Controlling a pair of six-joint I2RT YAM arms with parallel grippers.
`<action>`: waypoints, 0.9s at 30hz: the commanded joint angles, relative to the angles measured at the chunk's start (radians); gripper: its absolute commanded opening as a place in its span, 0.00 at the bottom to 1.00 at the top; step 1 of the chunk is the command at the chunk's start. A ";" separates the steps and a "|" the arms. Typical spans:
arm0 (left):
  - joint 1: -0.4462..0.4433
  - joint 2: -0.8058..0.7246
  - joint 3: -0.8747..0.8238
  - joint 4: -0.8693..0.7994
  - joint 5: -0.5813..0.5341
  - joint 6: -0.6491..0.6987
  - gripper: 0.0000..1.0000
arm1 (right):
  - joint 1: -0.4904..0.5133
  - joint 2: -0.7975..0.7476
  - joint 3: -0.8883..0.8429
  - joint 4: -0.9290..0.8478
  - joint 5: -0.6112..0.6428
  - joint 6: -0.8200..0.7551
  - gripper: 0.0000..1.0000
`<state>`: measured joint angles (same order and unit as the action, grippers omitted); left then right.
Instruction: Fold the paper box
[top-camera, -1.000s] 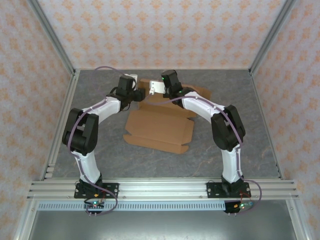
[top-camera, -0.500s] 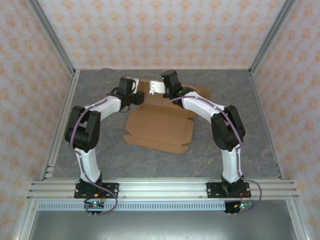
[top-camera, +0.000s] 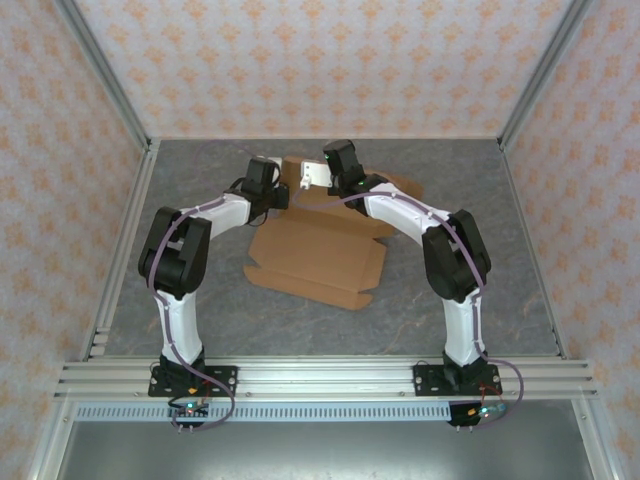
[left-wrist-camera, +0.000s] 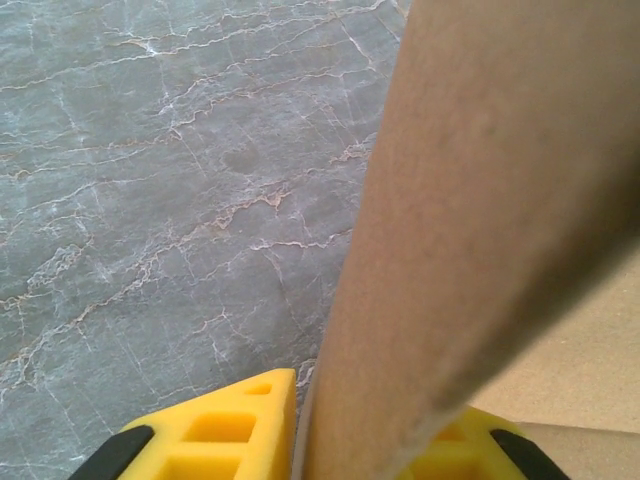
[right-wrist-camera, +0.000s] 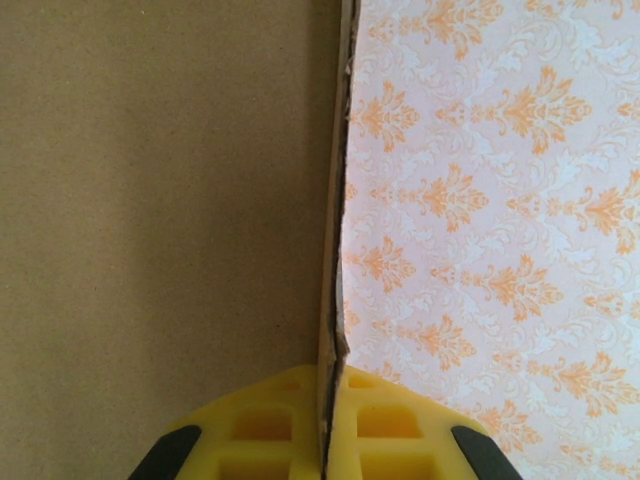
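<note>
Brown cardboard, one piece: the paper box (top-camera: 320, 255) lies as a die-cut sheet on the grey marbled table (top-camera: 480, 290), about mid-table and toward the far wall. Its near part lies flat, with small tabs along the near and side edges. Its far part is lifted where the grippers meet it.

Arms: two, white with black joints. The left arm (top-camera: 175, 260) and the right arm (top-camera: 455, 260) both bend inward over the far end of the sheet.

Grippers: two. The left gripper (top-camera: 283, 192) sits at the sheet's far left edge. The right gripper (top-camera: 305, 180) is just beside it, a little farther back. From overhead the two stand apart.

Left wrist view: two yellow fingers (left-wrist-camera: 215, 425) at the bottom of the frame. A broad strip of cardboard rises between them, tilted to the right, and fills the gap. The jaws stand part open around the paper box, with grey table to the left of the strip.

Right wrist view: two yellow fingers (right-wrist-camera: 390, 420), pressed together on a thin cardboard edge that runs upright between them. The jaws are closed tight on the paper box. A flat brown face lies to the left of that edge, and orange-patterned wallpaper (right-wrist-camera: 480, 200) to the right.

Surroundings: three papered walls, and one metal rail (top-camera: 330, 378) across the near edge, carrying both arm bases.
</note>
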<state>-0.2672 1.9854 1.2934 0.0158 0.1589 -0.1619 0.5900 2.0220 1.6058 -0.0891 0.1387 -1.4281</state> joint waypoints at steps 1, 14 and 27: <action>-0.012 0.016 -0.006 -0.017 -0.145 -0.013 0.18 | 0.004 -0.032 0.011 -0.024 -0.011 -0.005 0.04; -0.060 -0.045 -0.033 0.012 -0.150 -0.022 0.42 | 0.002 -0.036 -0.004 -0.010 -0.007 0.001 0.04; 0.008 -0.252 -0.184 0.015 0.007 0.003 0.58 | 0.004 -0.071 -0.193 0.288 -0.019 -0.093 0.03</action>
<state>-0.2729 1.7870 1.1301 0.0402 0.1326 -0.1776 0.5903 1.9938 1.4532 0.1299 0.1329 -1.4715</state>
